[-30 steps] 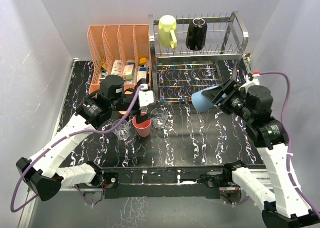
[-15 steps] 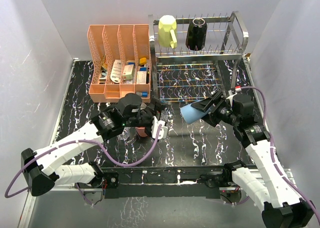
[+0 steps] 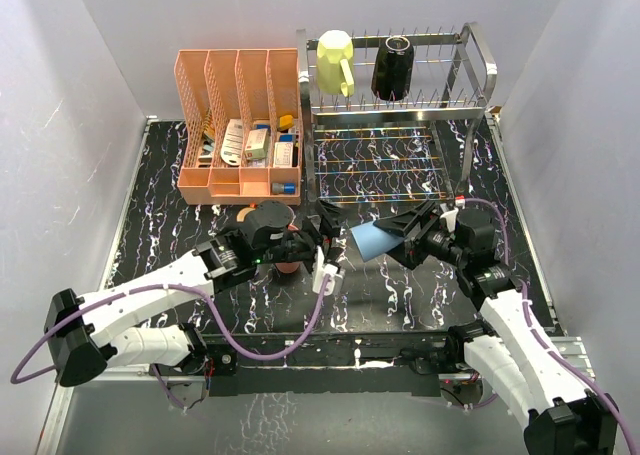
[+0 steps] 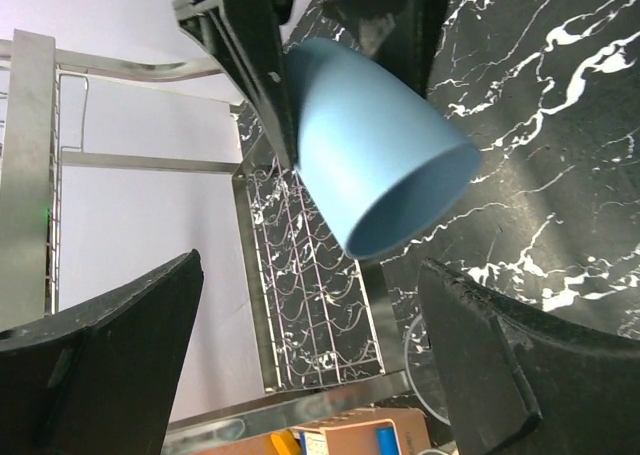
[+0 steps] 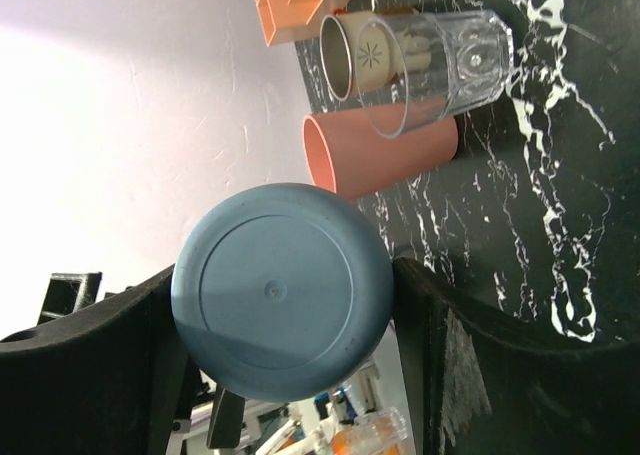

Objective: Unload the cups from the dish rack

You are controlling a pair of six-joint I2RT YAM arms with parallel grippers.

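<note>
"Plastic, that light blue tumbler (image 4: 375,165)?"

"Looks it: light, stiff and smooth-walled, so probably slippery but unlikely to shatter. The right gripper (image 5: 283,275) is clamped across its base end, and it hangs tilted, apparently clear of the table (image 3: 400,295), with its mouth turned toward the other arm."

"And the left gripper (image 4: 310,265)?"

"Fingers spread wide, nothing in them. The tumbler sits just ahead of them without touching, with its open end facing the gap. I'd take it across the wall near the rim."

"Further out?"

"A pink tumbler (image 5: 375,155), a clear glass (image 5: 440,70) and a metal-looking cup (image 5: 345,60) stand close together on the table. The glass is the fragile one."

"And at the back?"

"The dish rack (image 3: 470,75), with a pale yellow mug (image 3: 335,60) and a black mug (image 3: 392,67) on its upper tier. Those are probably heavier, so grip the body or the handle."
</note>
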